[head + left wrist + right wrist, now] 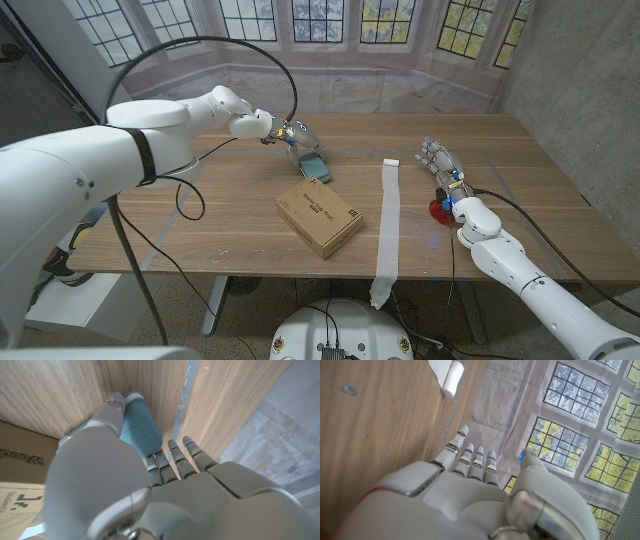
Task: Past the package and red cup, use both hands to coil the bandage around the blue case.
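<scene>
From the head view, the left arm reaches across the wooden table [200, 215] and its left hand [285, 135] sits on top of the blue case [312, 166], far from the robot's side of the table. The fingers curl down over the case, and the hand is closing but not holding it yet. The right hand [440, 165] stands near the right side of the table with its fingers straight and a little apart, holding nothing. A bit of the red cup [438, 210] peeks out just beside the right wrist. The brown package [319, 217] lies in the middle of the table. The white bandage [388, 225] is rolled out in a long strip between the package and the right hand, and its near end hangs over the table edge. In the left wrist view, the left hand [145, 475] covers the blue case [142, 425], with the thumb on one side and the fingers on the other. The case has ridges on it. The package [20, 465] is close beside it. In the right wrist view, the right hand [475, 465] is open with straight fingers, and the small rolled end of the bandage [452, 377] lies on the wood ahead of it.
</scene>
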Motion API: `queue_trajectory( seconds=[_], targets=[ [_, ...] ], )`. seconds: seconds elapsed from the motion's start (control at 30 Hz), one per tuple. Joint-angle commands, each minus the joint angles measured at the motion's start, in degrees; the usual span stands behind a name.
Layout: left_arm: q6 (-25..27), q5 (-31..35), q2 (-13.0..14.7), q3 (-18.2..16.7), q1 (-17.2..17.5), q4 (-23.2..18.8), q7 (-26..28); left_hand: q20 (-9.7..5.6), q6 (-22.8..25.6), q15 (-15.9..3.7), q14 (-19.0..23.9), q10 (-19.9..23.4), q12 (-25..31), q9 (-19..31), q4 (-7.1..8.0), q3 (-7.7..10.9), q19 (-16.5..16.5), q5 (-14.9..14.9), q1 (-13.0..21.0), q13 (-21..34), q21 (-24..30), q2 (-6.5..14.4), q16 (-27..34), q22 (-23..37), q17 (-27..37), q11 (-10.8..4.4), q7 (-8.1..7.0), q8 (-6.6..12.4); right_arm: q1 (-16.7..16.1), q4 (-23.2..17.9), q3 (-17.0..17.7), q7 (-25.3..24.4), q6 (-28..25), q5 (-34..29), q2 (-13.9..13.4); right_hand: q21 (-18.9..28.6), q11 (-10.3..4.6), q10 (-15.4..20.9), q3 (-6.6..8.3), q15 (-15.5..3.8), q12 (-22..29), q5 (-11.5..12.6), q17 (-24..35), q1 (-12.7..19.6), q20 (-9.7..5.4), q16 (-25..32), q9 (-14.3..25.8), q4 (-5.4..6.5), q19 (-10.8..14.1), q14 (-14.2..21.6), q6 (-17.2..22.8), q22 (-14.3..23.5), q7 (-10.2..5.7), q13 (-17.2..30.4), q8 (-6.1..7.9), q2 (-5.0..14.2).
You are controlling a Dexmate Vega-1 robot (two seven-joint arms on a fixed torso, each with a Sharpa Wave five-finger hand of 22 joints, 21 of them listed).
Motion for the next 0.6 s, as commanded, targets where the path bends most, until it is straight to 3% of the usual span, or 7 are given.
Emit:
queue_trajectory(
  seconds=[0.03, 0.6],
  targets=[
    [-1.65, 1.17, 0.5, -0.36, 0.23, -0.31, 2.77, 0.07, 3.44, 0.07, 0.91, 2.81, 0.74, 1.77, 0.22, -0.07, 0.57, 0.32, 0.76, 3.69, 0.15, 1.6, 0.47, 0.28, 0.4, -1.62, 0.37, 3.15, -0.29, 0.3, 0.01, 0.81, 0.08, 0.54, -0.27, 0.45, 0.0, 0.66, -0.01, -1.22, 0.39, -0.11, 0.16, -0.27, -1.88, 0.31, 0.1, -0.43, 0.7, 0.63, 0.28, 0.27, 0.3, 0.23, 0.2, 0.24],
    [-3.27, 1.54, 2.12, -1.62, 0.04, -0.92, 2.77, 0.0, 4.3, -0.18, 1.81, 3.63, 1.76, 2.5, 0.38, -0.27, 0.82, 0.36, 0.4, 5.18, -0.08, 1.65, 0.34, 0.31, 1.13, -1.77, 0.12, 5.02, 1.62, 1.11, -0.9, 1.86, -0.79, 0.27, -0.12, 0.44, -0.05, 0.81, 0.01, -1.26, 0.42, -0.11, 0.2, -0.44, -1.84, 0.37, 0.1, -0.44, 0.74, 0.73, 0.4, 0.27, 0.42, 0.23, 0.22, 0.22]
  ],
)
